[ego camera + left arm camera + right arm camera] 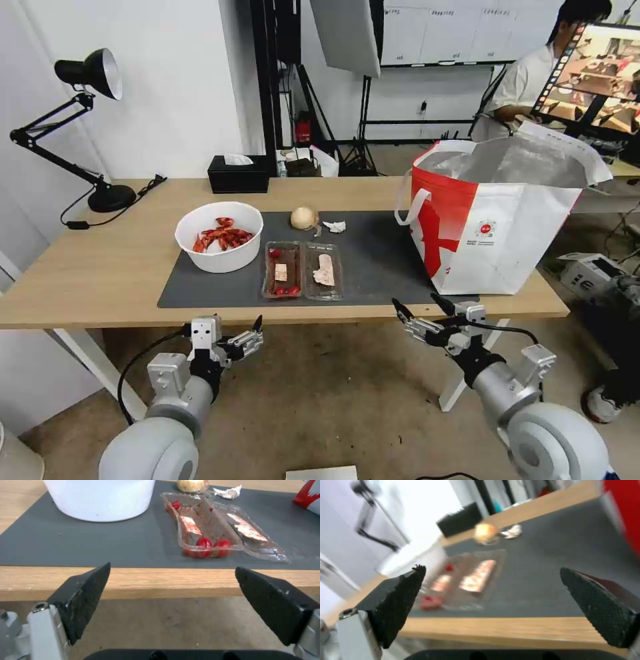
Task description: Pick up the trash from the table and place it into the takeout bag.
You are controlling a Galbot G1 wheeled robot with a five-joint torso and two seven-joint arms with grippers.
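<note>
We see both grippers, left gripper [256, 328] and right gripper [419, 305], spread wide below the table [87, 267] edge; trash [303, 269] lies on the mat [380, 260] beside the takeout bag [497, 220], whose round logo is unreadable.

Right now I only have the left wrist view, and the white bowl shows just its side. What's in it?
Observer: The white bowl holds red crayfish shells.
Operator: Where's the bag? I see one red corner.
Observer: The takeout bag stands upright at the mat's right end, its mouth open.
Operator: And the other arm?
Observer: The right gripper hangs open just off the table at its near edge, by the bag's front corner.
</note>
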